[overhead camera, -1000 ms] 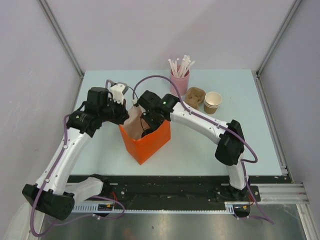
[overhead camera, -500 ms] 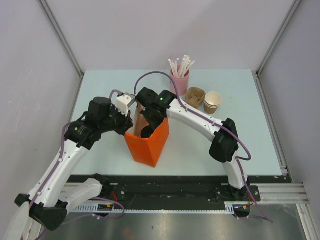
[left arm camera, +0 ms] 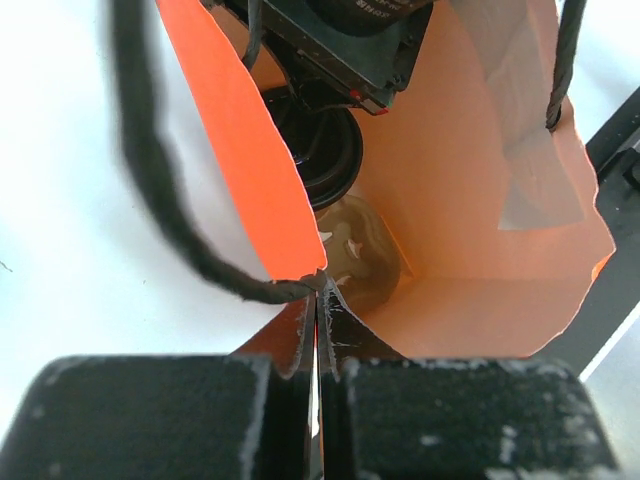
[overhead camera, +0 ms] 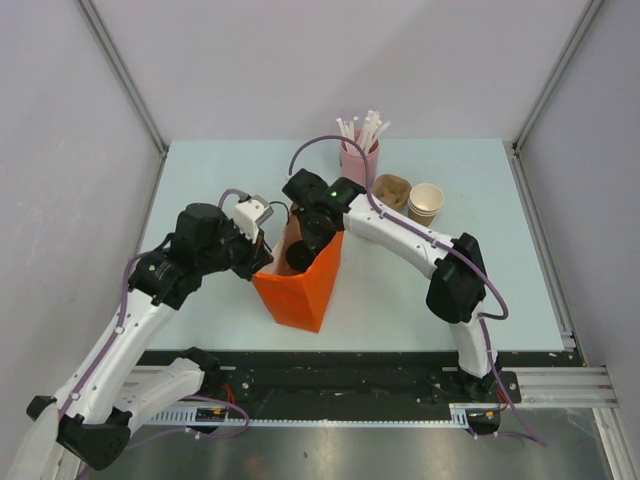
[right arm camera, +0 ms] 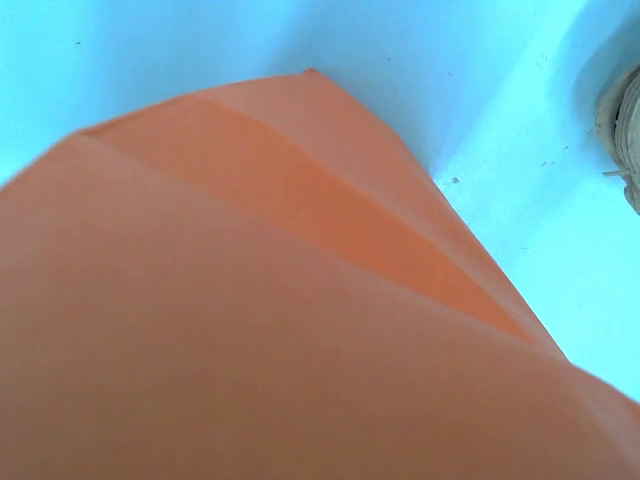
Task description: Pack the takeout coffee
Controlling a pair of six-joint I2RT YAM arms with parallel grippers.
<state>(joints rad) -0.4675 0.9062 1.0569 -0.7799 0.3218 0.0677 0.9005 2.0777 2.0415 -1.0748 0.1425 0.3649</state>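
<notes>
At the centre of the top view, the left gripper is clamped on the rim of the orange bag, holding it open, while the right gripper, jaws nearly together, reaches inside. The takeout coffee sits inside the bag just beneath it; lowering seems in hand, and next it needs settling upright before a clean withdrawal

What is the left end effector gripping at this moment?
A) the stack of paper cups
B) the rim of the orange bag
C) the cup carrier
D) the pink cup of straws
B: in the left wrist view the left end effector is pinched shut on the rim of the orange bag, where the cord handle meets the paper.
</notes>
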